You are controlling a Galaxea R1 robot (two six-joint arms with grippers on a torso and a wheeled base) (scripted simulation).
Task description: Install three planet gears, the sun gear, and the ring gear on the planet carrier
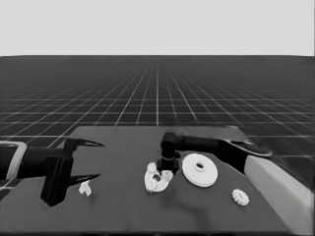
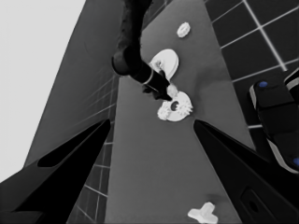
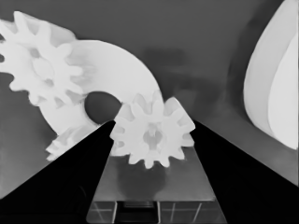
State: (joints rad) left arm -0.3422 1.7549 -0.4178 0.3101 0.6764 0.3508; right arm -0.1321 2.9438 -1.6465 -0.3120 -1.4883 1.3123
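The smaller round part (image 1: 156, 183), the planet carrier, lies at the table's middle. My right gripper (image 1: 166, 170) stands over its far right edge, shut on a small toothed gear (image 3: 153, 134) held between both fingers. In the right wrist view one gear (image 3: 44, 70) sits on the smaller round part (image 3: 117, 70) beside its centre hole, and another gear (image 3: 65, 142) shows partly behind a finger. The larger round part (image 1: 200, 170), the ring gear, lies just right of the gripper. One loose gear (image 1: 240, 197) lies farther right. My left gripper (image 1: 100, 160) waits open over the table's left end.
A thin white piece (image 1: 85, 188) lies under the left gripper's fingers, untouched. The right arm's pale grey part (image 1: 280, 191) fills the lower right corner. Dark machinery with blue lights (image 2: 275, 121) stands past the table's edge in the left wrist view.
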